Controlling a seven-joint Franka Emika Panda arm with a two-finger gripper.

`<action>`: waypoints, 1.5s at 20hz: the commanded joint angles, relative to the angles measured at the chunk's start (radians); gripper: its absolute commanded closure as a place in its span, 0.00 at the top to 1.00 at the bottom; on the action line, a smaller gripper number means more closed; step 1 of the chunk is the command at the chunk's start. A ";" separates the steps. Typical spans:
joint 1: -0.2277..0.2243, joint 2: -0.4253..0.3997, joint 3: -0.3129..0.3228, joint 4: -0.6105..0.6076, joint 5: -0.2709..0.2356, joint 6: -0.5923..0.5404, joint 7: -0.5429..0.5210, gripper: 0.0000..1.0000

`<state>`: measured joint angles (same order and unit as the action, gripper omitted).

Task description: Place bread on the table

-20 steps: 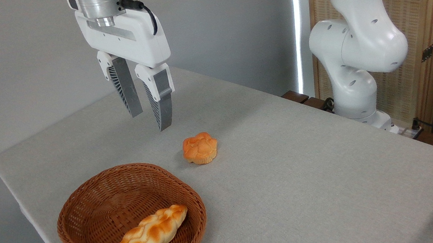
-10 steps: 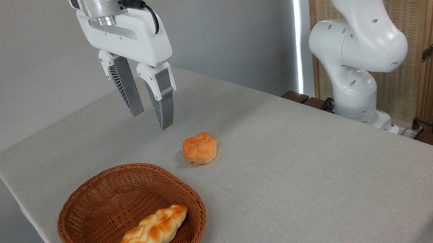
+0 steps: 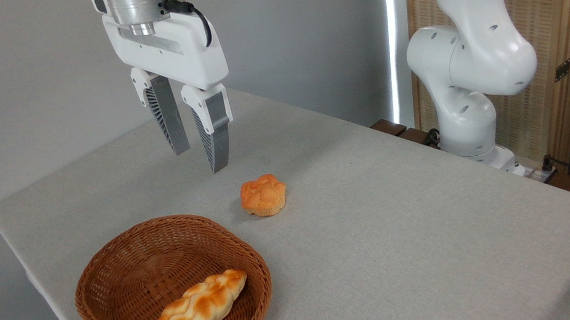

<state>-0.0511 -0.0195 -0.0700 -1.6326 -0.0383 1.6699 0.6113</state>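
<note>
The bread (image 3: 193,314), a long braided golden-brown loaf, lies slantwise inside the brown wicker basket (image 3: 114,265) at the front left of the table (image 3: 406,232). My gripper (image 3: 201,161) hangs high above the table, behind the basket and up-left of the small orange bun. Its two grey fingers point down and stand apart, open, with nothing between them. It is well clear of the bread.
A small round orange bun (image 3: 263,195) sits on the cloth just beyond the basket. The arm's white base (image 3: 464,107) stands at the table's far right edge, in front of a wooden screen. The table's left edge runs close by the basket.
The gripper has stayed in place. The bread, basket and bun have not moved.
</note>
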 commanded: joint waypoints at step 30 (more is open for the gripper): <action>0.060 0.049 0.030 -0.404 -0.003 0.686 -0.128 1.00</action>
<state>0.0127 0.0313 -0.0443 -2.0099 -0.0364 2.3308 0.5004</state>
